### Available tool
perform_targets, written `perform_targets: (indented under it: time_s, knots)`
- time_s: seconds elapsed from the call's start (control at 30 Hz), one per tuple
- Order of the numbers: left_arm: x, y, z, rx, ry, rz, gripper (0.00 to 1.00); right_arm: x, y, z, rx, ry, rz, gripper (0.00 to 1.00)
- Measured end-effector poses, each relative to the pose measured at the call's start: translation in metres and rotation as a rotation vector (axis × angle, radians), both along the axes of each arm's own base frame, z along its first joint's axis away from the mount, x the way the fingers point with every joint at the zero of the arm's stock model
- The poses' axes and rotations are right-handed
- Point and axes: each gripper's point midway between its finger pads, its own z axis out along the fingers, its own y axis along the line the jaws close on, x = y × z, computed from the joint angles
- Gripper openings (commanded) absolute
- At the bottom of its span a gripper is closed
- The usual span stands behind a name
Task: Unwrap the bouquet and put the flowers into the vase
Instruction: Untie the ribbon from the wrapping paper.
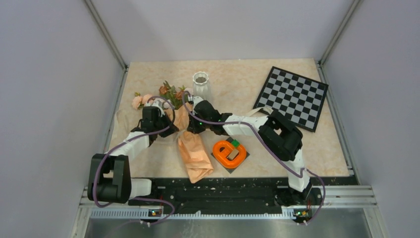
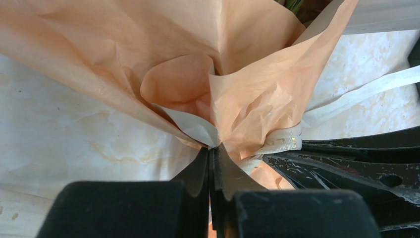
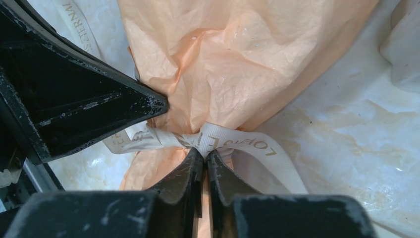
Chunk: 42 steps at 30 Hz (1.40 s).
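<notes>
Peach paper bouquet (image 1: 194,154) around the flowers (image 1: 168,93), white vase (image 1: 200,84) just beside.

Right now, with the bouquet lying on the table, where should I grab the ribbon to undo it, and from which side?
I'd grip the ribbon by its flat loose tail beside the knot; the knot itself is cinched tight into the bouquet's narrow waist. Come down from the right gripper's side, since the left gripper clamps the bouquet opposite.
</notes>
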Motion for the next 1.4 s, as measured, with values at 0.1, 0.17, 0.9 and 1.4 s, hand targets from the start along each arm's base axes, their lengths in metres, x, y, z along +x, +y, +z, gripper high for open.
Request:
perform_targets:
  time_s: [0.1, 0.17, 0.9, 1.4]
  knots:
    - [0.0, 0.001, 0.0, 0.002, 0.001, 0.003, 0.0, 0.001, 0.0, 0.0, 0.002, -0.001, -0.005, 0.0]
    - [0.0, 0.001, -0.001, 0.005, 0.002, 0.006, 0.0, 0.001, 0.0, 0.0, 0.008, -0.004, -0.008, 0.0]
    - [-0.005, 0.0, 0.001, -0.003, 0.016, 0.011, 0.0, -0.007, -0.029, 0.002, 0.118, 0.059, -0.052, 0.0]
    - [-0.014, 0.022, 0.034, 0.108, -0.058, 0.043, 0.69, -0.006, -0.038, 0.001, 0.137, 0.088, -0.055, 0.0]
